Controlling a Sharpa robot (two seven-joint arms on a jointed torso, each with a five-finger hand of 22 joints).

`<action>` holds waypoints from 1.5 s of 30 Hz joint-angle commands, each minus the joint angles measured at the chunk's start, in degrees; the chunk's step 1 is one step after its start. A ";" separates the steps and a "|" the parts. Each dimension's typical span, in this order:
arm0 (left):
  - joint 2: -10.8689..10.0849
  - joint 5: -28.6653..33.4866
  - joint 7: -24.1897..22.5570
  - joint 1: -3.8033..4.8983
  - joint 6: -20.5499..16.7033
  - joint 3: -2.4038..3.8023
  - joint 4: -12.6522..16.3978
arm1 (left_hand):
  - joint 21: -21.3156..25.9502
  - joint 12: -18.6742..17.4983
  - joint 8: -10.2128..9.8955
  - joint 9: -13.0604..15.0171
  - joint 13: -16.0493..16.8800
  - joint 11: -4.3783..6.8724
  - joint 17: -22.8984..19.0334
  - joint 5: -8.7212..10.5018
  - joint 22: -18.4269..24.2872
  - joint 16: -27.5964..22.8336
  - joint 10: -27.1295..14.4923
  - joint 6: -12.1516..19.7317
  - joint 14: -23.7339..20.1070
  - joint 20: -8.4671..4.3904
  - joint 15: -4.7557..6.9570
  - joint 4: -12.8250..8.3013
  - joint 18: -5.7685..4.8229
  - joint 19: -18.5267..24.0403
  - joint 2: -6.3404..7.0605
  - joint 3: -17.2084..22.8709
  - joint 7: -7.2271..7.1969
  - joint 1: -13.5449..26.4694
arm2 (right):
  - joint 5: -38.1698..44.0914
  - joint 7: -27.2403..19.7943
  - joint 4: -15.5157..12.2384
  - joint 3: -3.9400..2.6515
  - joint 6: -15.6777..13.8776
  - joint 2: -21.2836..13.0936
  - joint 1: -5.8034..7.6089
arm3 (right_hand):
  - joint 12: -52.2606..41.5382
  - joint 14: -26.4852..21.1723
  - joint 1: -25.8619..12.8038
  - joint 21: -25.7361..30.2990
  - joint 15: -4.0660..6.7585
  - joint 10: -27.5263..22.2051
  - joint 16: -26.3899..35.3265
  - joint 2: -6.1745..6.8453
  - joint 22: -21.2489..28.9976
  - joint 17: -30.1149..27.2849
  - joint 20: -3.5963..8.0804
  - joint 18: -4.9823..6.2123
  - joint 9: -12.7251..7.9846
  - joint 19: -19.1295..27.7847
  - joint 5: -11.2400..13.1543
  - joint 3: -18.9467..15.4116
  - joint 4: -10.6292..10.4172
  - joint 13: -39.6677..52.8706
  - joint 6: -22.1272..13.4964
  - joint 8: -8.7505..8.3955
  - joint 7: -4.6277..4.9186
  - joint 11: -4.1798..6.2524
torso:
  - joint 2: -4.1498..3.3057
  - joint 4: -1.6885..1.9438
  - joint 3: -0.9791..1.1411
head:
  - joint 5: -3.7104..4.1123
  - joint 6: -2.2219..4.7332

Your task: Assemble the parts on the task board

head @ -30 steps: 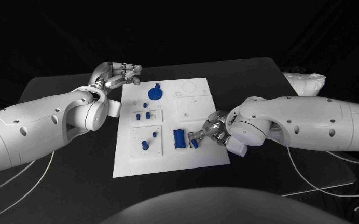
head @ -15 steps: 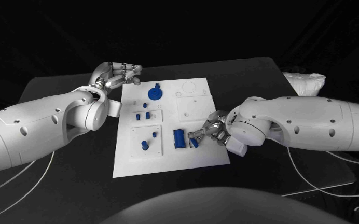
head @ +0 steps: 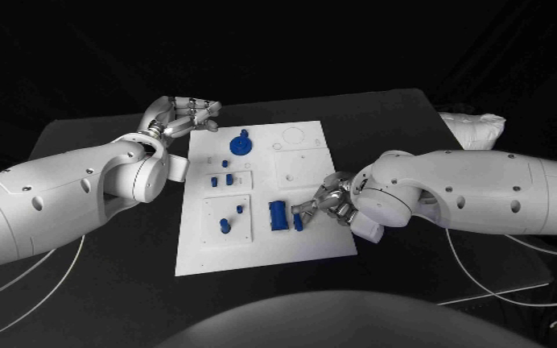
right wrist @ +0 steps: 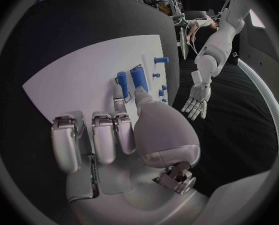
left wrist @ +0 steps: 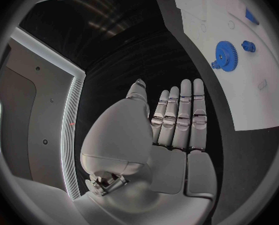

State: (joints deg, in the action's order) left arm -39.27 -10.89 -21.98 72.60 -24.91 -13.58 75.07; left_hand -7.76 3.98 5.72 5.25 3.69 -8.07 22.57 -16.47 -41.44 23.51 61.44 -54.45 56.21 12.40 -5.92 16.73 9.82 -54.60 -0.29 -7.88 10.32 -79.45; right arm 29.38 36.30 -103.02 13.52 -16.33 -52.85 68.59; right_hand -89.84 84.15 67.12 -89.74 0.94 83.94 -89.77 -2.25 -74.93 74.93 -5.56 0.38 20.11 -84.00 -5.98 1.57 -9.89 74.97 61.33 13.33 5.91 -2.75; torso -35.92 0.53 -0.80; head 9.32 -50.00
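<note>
The white task board [head: 304, 163] lies mid-table. On its near right part stands an upright blue block [head: 278, 215], also seen as the blue block [right wrist: 139, 77]. Right beside it is a small blue part [head: 299, 221], which my right hand [head: 330, 205] pinches between thumb and a fingertip; the same small part [right wrist: 122, 78] sits just past the fingertips [right wrist: 118, 101]. A blue gear [head: 241, 143] and small blue pegs [head: 228, 179] stand further left. My left hand [head: 183, 114] hovers flat with fingers straight at the board's far left corner, holding nothing; the gear [left wrist: 225, 53] lies nearer, just right of it.
A white bundle [head: 473, 129] lies at the table's far right. Pale cables [head: 488, 282] trail over the near right of the black table. Two more blue pieces [head: 223, 224] sit in the board's near left panel.
The small blue part and the right fingertips have edged slightly left, closer to the blue block. The left hand has stayed put.
</note>
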 commanded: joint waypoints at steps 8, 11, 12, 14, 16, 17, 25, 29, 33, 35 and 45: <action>0.00 -0.25 -0.37 0.04 0.81 0.05 0.15 | 0.26 0.35 0.32 0.09 0.06 0.13 -0.07 -0.31 0.07 0.32 -0.35 0.39 -0.37 -0.05 0.12 0.02 0.63 -0.49 -0.32 -0.30 0.17 0.01 | 9.37 1.40 -1.15 0.01 2.91 -1.47 -0.06 | -0.16 5.85 -0.05 -0.26 2.20 6.06 -0.23 -0.91 -15.07 15.07 2.65 -0.38 16.78 -6.00 2.42 -5.35 -1.39 15.03 -3.96 15.70 -2.67 3.84 | -0.01 0.00 -0.02 | -0.15 0.00; -0.04 -0.25 -0.36 0.04 0.78 0.05 0.15 | 0.26 0.35 0.32 0.09 0.06 0.13 -0.07 -0.31 0.07 0.32 -0.35 0.39 -0.37 -0.05 0.12 0.02 0.63 -0.49 -0.32 -0.30 0.17 0.01 | 12.48 2.39 -1.92 0.01 6.33 -2.27 -0.06 | -0.16 5.85 -1.34 -0.26 2.91 6.06 -0.23 -1.44 -15.07 15.07 2.76 -0.38 22.04 -6.00 3.06 -7.55 -3.36 15.03 -5.44 20.19 -3.22 3.35 | 0.01 -0.07 0.00 | -0.26 0.00; -0.05 -0.25 -0.35 0.04 0.78 0.05 0.14 | 0.26 0.35 0.32 0.09 0.06 0.13 -0.07 -0.31 0.07 0.32 -0.35 0.39 -0.37 -0.05 0.12 0.02 0.63 -0.49 -0.32 -0.30 0.17 0.01 | 13.25 2.65 -2.19 0.01 7.34 -2.51 -0.06 | -0.16 5.85 -1.25 -0.26 3.04 6.06 -0.23 -1.55 -15.07 15.07 2.79 -0.38 23.66 -6.00 3.16 -8.32 -3.91 15.03 -6.12 21.38 -3.24 3.65 | 0.00 -0.06 0.01 | -0.17 0.00; -0.03 -0.25 -0.34 0.04 0.78 0.05 0.12 | 0.26 0.35 0.32 0.09 0.06 0.13 -0.07 -0.31 0.07 0.32 -0.35 0.39 -0.37 -0.05 0.12 0.02 0.63 -0.49 -0.32 -0.30 0.17 0.01 | 14.18 2.95 -2.63 0.01 9.05 -2.84 -0.06 | -0.16 5.85 -1.49 -0.26 3.06 6.06 -0.23 -1.65 -15.07 15.07 2.98 -0.38 25.11 -6.00 3.22 -9.20 -4.66 15.03 -6.66 22.44 -3.43 3.67 | 0.02 -0.05 -0.01 | -0.06 0.00; -0.02 -0.25 -0.35 0.04 0.81 0.05 0.10 | 0.26 0.35 0.32 0.09 0.06 0.13 -0.07 -0.31 0.07 0.32 -0.35 0.39 -0.37 -0.05 0.12 0.02 0.63 -0.49 -0.32 -0.30 0.17 0.01 | 14.53 3.13 -2.92 0.01 10.61 -3.01 -0.06 | -0.16 5.85 -1.49 -0.26 3.19 6.06 -0.23 -1.84 -15.07 15.07 3.08 -0.38 26.64 -6.00 3.17 -10.20 -5.41 15.03 -7.36 23.37 -3.54 3.73 | 0.03 -0.07 0.01 | -0.11 0.00; -0.01 -0.25 -0.35 0.04 0.82 0.05 0.09 | 0.26 0.35 0.32 0.09 0.06 0.13 -0.07 -0.31 0.07 0.32 -0.35 0.39 -0.37 -0.05 0.12 0.02 0.63 -0.49 -0.32 -0.30 0.17 0.01 | 14.55 3.19 -3.04 0.01 11.27 -3.05 -0.06 | -0.16 5.85 -1.57 -0.26 3.20 6.06 -0.23 -1.85 -15.07 15.07 3.12 -0.38 26.98 -6.00 3.20 -10.49 -5.62 15.03 -7.51 23.56 -3.55 3.73 | 0.03 -0.09 0.03 | -0.08 0.00; 0.02 -0.25 -0.36 0.04 0.87 0.05 0.10 | 0.44 0.39 0.41 0.11 0.07 0.12 -0.17 -0.37 0.32 0.44 -0.36 0.45 -0.46 -0.04 0.10 0.02 0.63 -0.59 -0.44 -0.67 0.18 -0.11 | 14.06 3.50 -3.42 0.01 14.65 -2.77 -0.18 | -0.16 5.85 -1.66 -0.26 3.19 6.06 -0.23 -1.89 -15.07 15.07 3.19 -0.38 27.72 -6.00 3.24 -11.17 -6.02 15.03 -7.91 23.90 -3.55 3.77 | -0.03 0.02 0.03 | 0.04 0.00; -0.02 -0.25 -0.36 0.04 0.81 0.05 0.12 | 0.44 0.39 0.41 0.11 0.07 0.12 -0.17 -0.37 0.32 0.44 -0.36 0.45 -0.46 -0.04 0.10 0.02 0.63 -0.59 -0.44 -0.67 0.18 -0.11 | 14.00 3.88 -3.14 0.01 15.93 -2.38 -0.26 | -0.16 5.85 -1.56 -0.26 3.20 6.06 -0.23 -1.99 -15.07 15.07 3.20 -0.38 27.93 -6.00 3.22 -11.29 -6.04 15.03 -7.98 24.00 -3.57 3.78 | -0.01 0.03 -0.03 | 0.10 0.00; -0.06 -0.25 -0.34 0.04 0.80 0.05 0.15 | 0.44 0.39 0.41 0.11 0.07 0.12 -0.17 -0.37 0.32 0.44 -0.36 0.45 -0.46 -0.04 0.10 0.02 0.63 -0.59 -0.44 -0.67 0.18 -0.11 | 14.00 4.01 -2.67 0.01 16.27 -1.92 -0.45 | -0.16 5.85 -1.27 -0.26 3.21 6.06 -0.23 -2.20 -15.07 15.07 3.21 -0.38 28.21 -6.00 3.21 -11.34 -5.97 15.03 -8.10 24.11 -3.59 3.80 | -0.02 -0.01 -0.02 | 0.06 0.00; -0.06 -0.25 -0.35 0.04 0.79 0.05 0.14 | 0.44 0.39 0.41 0.11 0.07 0.12 -0.17 -0.37 0.32 0.44 -0.36 0.45 -0.46 -0.04 0.10 0.02 0.63 -0.59 -0.44 -0.67 0.18 -0.11 | 14.00 4.00 -2.41 0.01 16.18 -1.63 -0.55 | -0.16 5.85 -1.19 -0.26 3.21 6.06 -0.23 -2.27 -15.07 15.07 3.22 -0.38 28.29 -6.00 3.20 -11.36 -5.95 15.03 -8.14 24.13 -3.60 3.80 | 0.00 -0.02 -0.03 | 0.09 0.00; -0.09 -0.25 -0.36 0.04 0.75 0.05 0.17 | 0.44 0.39 0.41 0.11 0.07 0.12 -0.17 -0.37 0.32 0.44 -0.36 0.45 -0.46 -0.04 0.10 0.02 0.63 -0.59 -0.44 -0.67 0.18 -0.11 | 14.00 3.81 -1.51 0.01 15.00 -0.83 -0.72 | -0.16 5.85 -0.40 -0.26 3.23 6.06 -0.23 -2.92 -15.07 15.07 3.24 -0.38 28.89 -6.00 3.17 -11.37 -5.73 15.03 -8.46 24.26 -3.60 3.81 | 0.00 0.05 -0.02 | 0.17 0.00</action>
State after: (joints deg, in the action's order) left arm -39.42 -10.90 -21.94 72.60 -24.88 -13.58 75.10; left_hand -7.52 3.98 5.95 5.30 3.70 -8.07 22.45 -16.47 -41.17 23.79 61.44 -54.24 56.21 12.19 -5.92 16.74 9.82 -54.81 -0.29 -8.37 10.53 -79.45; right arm 42.75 39.73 -104.63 13.52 -2.05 -53.78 67.95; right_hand -89.84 84.03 66.75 -89.74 3.70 84.11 -89.77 -4.74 -74.90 74.92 -2.66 0.38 48.95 -84.00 -2.97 -9.64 -15.73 74.99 53.36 37.26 2.34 0.76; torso -35.93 0.56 -0.81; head 9.42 -50.00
